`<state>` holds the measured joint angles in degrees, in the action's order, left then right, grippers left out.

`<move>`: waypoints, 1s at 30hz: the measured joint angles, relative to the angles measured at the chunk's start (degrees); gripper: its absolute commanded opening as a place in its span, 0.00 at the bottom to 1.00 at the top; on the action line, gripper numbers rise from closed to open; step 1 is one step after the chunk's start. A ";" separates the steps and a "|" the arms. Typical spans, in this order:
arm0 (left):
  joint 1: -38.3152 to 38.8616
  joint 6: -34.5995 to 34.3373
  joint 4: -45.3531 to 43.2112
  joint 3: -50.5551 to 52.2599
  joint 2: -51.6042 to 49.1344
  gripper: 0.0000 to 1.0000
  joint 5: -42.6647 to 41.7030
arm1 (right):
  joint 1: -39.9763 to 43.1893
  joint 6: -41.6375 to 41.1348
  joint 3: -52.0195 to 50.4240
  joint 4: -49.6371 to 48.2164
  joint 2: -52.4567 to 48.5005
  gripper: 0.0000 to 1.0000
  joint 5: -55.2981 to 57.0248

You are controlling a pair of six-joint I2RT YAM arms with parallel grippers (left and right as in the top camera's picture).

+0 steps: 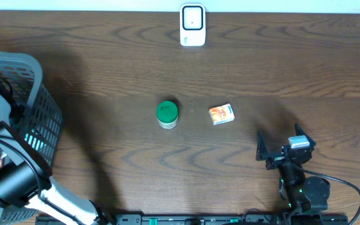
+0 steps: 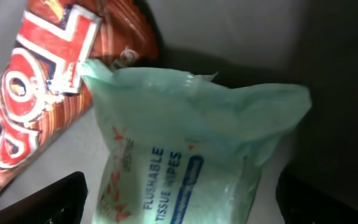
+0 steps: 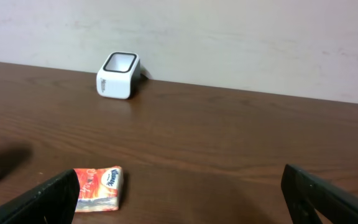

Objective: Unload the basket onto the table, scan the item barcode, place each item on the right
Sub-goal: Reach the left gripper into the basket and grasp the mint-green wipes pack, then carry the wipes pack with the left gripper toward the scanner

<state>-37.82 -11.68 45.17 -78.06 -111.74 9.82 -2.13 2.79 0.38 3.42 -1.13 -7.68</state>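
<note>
Wipes pack (image 2: 191, 155): nearest the left wrist lens. Soft pale-green pack lying in the basket at the table's left end, one upper corner touching the snack bag. Judged to be the item to scan.
Table (image 1: 167, 62): dark wood grain; carries all items.
Basket (image 1: 39, 112): grey, slotted walls; the left arm reaches inside.
Snack bag (image 2: 36, 106): red-brown, beside the pack.
Left claw (image 2: 185, 202): jaws spread wide, one either side of the pack, holding nothing.
Right claw (image 1: 280, 149): jaws wide apart, empty, at the near right edge, well apart from every item.
Scanner (image 1: 192, 25): white, dark window; far edge, centre, well apart from the basket.
Can (image 1: 167, 114): green lid, mid-table.
Tissue packet (image 1: 221, 114): orange, near the can.
Step in hand: likely grasping the pack; scan not begun.
Grip method: descend astride the pack's narrow width, close on the filled body and not on the loose film at the top.
Clearance: keep the snack bag out of the jaws; lift above the basket wall before traversing.
Presentation: no barcode shows on the visible face; expect to turn the pack toward the scanner window.
Pack print: "FLUSHABLE TISSUE WIPES", blue.
Bag print: large white letters, partly cut off; not read with confidence.
Packet print: blue logo, too small to confirm.
</note>
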 measured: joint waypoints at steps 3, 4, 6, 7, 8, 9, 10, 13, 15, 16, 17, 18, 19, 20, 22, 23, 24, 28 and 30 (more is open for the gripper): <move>0.00 -0.02 -2.38 1.11 0.33 0.98 -0.46 | 0.00 -0.02 0.00 0.02 0.00 0.99 0.00; -0.02 -0.02 -3.43 1.81 0.61 0.95 -0.68 | 0.00 0.00 0.00 0.00 0.00 0.99 0.00; -0.11 -0.07 -5.86 3.69 1.57 0.85 -1.44 | 0.00 -0.02 0.00 0.02 0.00 0.99 0.02; -0.24 0.07 -6.88 4.59 1.95 0.80 -2.29 | 0.00 0.00 0.00 0.02 0.00 0.99 0.00; -0.26 -0.07 -7.89 5.40 2.21 0.71 -3.10 | 0.00 -0.02 0.00 0.02 0.00 0.99 0.00; -0.28 -0.13 -8.55 6.01 2.45 0.64 -3.63 | 0.00 0.00 0.00 0.02 0.00 0.99 0.00; -0.28 -0.24 -9.11 6.47 2.58 0.58 -4.33 | 0.00 0.00 0.00 0.02 0.00 0.99 0.00; -0.15 -0.28 -9.40 7.04 2.84 0.56 -5.29 | 0.00 0.00 0.00 0.02 0.00 0.99 0.00; -0.15 -0.33 -9.27 7.06 3.06 0.55 -5.51 | 0.00 -0.02 0.00 0.00 0.00 0.99 0.00; -0.15 -0.33 -9.14 7.06 3.17 0.56 -5.49 | 0.00 0.00 0.00 0.00 0.00 0.99 0.00; -0.15 -0.33 -8.72 7.04 3.28 0.55 -5.51 | 0.00 0.00 0.00 0.02 0.00 0.99 0.02; -0.17 -0.33 -7.85 6.95 3.52 0.55 -5.53 | 0.00 0.00 0.00 0.02 0.00 0.99 0.02; -0.17 -0.31 -6.71 6.82 3.65 0.55 -5.60 | 0.00 0.00 0.00 0.02 0.00 0.99 0.00; -0.17 -0.28 -5.03 6.54 3.87 0.55 -5.60 | 0.00 -0.02 0.00 0.02 0.00 0.99 0.00; -0.24 -0.24 -1.49 5.88 4.09 0.56 -5.62 | 0.00 -0.02 0.00 0.02 0.00 0.99 0.00; -0.33 -0.24 0.57 5.27 4.26 0.55 -5.62 | 0.00 0.00 0.00 0.02 0.00 0.99 0.00; -0.39 -0.22 2.16 4.55 4.55 0.55 -5.60 | 0.00 0.00 0.00 0.04 0.00 0.99 0.00; -0.90 -0.20 7.26 -2.49 9.42 0.56 -5.90 | 0.00 0.00 0.00 0.02 0.00 0.99 0.00; -1.31 -0.15 8.22 -8.28 14.95 0.55 -6.05 | 0.00 -0.02 0.00 0.04 0.00 0.99 0.00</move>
<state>-39.13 -11.84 53.39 -86.35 -96.79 3.77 -2.13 2.76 0.38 3.46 -1.13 -7.68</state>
